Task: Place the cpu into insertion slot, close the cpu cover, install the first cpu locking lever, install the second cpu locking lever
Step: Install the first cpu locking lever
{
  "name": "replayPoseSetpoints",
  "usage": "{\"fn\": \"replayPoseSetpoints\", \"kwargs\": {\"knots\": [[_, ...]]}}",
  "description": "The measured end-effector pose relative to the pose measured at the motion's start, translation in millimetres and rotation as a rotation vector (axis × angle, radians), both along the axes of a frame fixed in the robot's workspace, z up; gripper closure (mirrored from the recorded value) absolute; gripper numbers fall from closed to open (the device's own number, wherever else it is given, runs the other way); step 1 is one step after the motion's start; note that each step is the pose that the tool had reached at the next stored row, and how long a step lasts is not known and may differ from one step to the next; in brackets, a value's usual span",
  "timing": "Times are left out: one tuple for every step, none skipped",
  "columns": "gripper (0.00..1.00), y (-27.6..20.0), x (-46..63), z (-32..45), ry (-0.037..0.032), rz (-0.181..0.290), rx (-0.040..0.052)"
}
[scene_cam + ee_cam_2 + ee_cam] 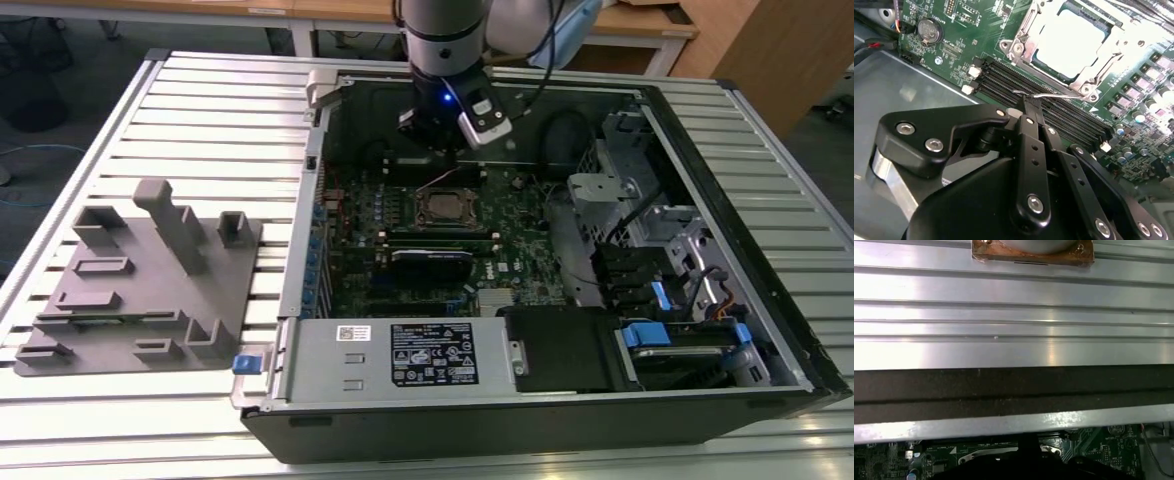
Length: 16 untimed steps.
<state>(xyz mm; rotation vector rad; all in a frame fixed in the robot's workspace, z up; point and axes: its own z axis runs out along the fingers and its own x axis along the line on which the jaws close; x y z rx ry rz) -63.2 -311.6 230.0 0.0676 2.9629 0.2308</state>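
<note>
**CPU seated, cover down, gripper at a locking lever**

In the second wrist view, the flat square cpu with its dull silver-grey metal top (1068,41) lies face up in the dark square insertion slot (1102,20), upper right of the frame. The thin silvery windowed cpu cover (1026,37) lies flat over it, framing the chip.

A thin bright wire locking lever (1054,95) sticks out from the cover's lower corner, its long axis slanting across the black ribbed memory slots (1004,82) just beside it.

The black jointed-metal gripper (1030,101) has its fingertips drawn together at the lever's hooked end; whether they actually pinch the wire cannot be told.

In the exterior view, the gripper (447,140) hangs inside the open black computer case (747,380), just above the socket, with a grey moulded fixture (147,290) on the ribbed aluminium table (200,100) at left.
</note>
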Motion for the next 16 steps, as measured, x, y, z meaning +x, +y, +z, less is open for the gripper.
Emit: {"fn": "replayPoseSetpoints", "kwargs": {"knots": [[0.89, -0.3, -0.5, -0.6, -0.0006, -0.001, -0.0020], [0.89, -0.6, -0.9, -1.4, -0.0015, -0.003, -0.0036], [0.89, -0.9, -1.2, -2.3, -0.0026, -0.007, -0.0051], [0.89, -1.2, -1.5, -3.4, -0.0037, -0.011, -0.0062], [0.89, -1.3, -1.5, -4.5, -0.0047, -0.018, -0.0069], [0.89, -1.3, -1.5, -5.5, -0.0052, -0.027, -0.0071], [0.89, -1.3, -1.5, -6.5, -0.0054, -0.038, -0.0073], [0.89, -1.3, -1.5, -7.4, -0.0056, -0.049, -0.0073], [0.89, -1.3, -1.6, -8.4, -0.0056, -0.060, -0.0075], [0.89, -1.3, -1.6, -9.3, -0.0057, -0.072, -0.0075], [0.89, -1.3, -1.6, -10.3, -0.0057, -0.085, -0.0075], [0.89, -1.3, -1.7, -11.3, -0.0059, -0.096, -0.0075], [0.89, -1.3, -1.8, -12.4, -0.0060, -0.107, -0.0075], [0.89, -1.3, -1.9, -13.5, -0.0062, -0.116, -0.0075], [0.89, -1.2, -2.1, -14.5, -0.0063, -0.123, -0.0075], [0.89, -0.8, -2.1, -15.5, -0.0063, -0.129, -0.0075]]}}
